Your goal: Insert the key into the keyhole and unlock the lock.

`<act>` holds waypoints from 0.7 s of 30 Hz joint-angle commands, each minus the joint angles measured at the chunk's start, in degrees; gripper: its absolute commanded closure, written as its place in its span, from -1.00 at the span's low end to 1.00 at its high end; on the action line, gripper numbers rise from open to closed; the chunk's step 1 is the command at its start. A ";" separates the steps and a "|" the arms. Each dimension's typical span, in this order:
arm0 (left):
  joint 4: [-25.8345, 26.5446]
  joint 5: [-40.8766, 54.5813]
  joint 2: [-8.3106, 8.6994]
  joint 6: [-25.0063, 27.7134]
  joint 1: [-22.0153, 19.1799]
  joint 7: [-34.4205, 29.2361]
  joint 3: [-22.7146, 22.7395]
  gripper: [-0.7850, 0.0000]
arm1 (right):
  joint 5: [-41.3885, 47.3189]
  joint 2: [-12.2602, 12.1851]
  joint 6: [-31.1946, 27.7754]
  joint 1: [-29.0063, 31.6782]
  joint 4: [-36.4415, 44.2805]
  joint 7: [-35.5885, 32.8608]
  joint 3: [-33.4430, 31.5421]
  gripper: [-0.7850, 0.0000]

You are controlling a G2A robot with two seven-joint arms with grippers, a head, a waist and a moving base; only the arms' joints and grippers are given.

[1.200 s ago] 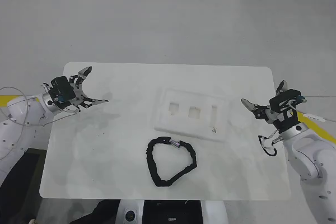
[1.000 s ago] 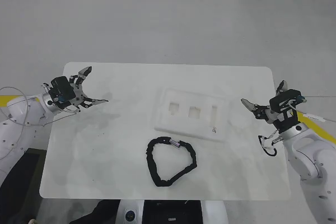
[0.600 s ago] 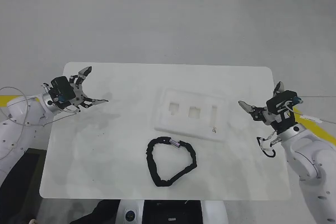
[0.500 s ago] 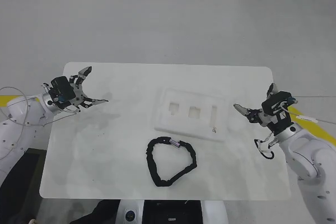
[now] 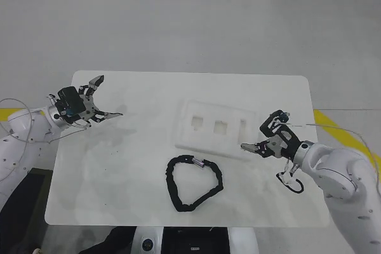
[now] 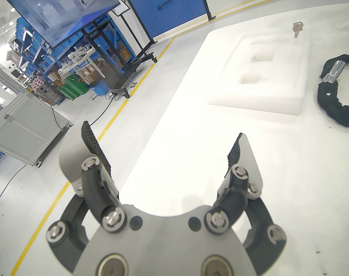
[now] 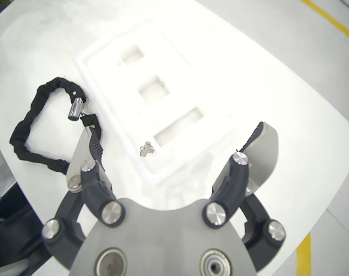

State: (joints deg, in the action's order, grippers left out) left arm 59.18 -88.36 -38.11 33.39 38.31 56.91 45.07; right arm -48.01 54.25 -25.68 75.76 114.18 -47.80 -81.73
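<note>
Dial is laid on the top view, 12 = table edge far from me.

right gripper (image 5: 253, 136): spread wide, nothing in it. It hangs over the 4 o'clock corner of the foam tray (image 5: 206, 141), pointing roughly toward 9.

key (image 7: 146, 149): on that same corner of the tray, just beside the end of the long narrow pocket (image 7: 178, 127), not inside any pocket. In my right wrist view it sits ahead of the gap between my two fingers, clear of both. From above, one fingertip overlaps the key's spot, so I can't judge contact from there. My left wrist view suggests the key stands on end in the foam. Can't confirm that.

left gripper (image 5: 110, 96): also wide, nothing held. It hangs over the table (image 5: 114, 178) edge at about 10 o'clock, well apart from the tray and the lock.

chain lock (image 5: 172, 181): black-sleeved loop lying flat on the table at 6 o'clock of the tray, near its edge. Its silver lock cylinder (image 5: 197, 162) sits at about 12 o'clock on the loop, the side nearest the tray.

The tray has three pockets in a row. The middle one holds a small ring-like bit (image 7: 163, 83), too small to identify.
</note>
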 commanded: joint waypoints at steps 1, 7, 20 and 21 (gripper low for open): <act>0.00 0.00 0.00 0.00 0.00 0.00 0.00 -1.00 | -0.05 0.09 1.24 -2.21 -0.80 -5.59 2.44 -1.00; 0.00 0.00 0.00 0.00 0.00 0.00 0.00 -1.00 | -0.36 0.62 5.14 -7.27 -2.21 -11.41 7.41 -1.00; 0.00 0.00 0.00 0.00 0.00 0.00 0.00 -1.00 | 0.33 1.55 7.63 -13.06 -6.19 -19.18 15.05 -1.00; 0.00 0.00 0.00 0.00 0.00 0.00 0.00 -1.00 | 0.19 1.57 7.73 -13.19 -6.52 -19.13 15.20 -1.00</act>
State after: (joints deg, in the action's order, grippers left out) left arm 59.18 -88.36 -38.11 33.39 38.31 56.91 45.07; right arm -47.75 55.79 -17.96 62.70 108.05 -67.02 -66.70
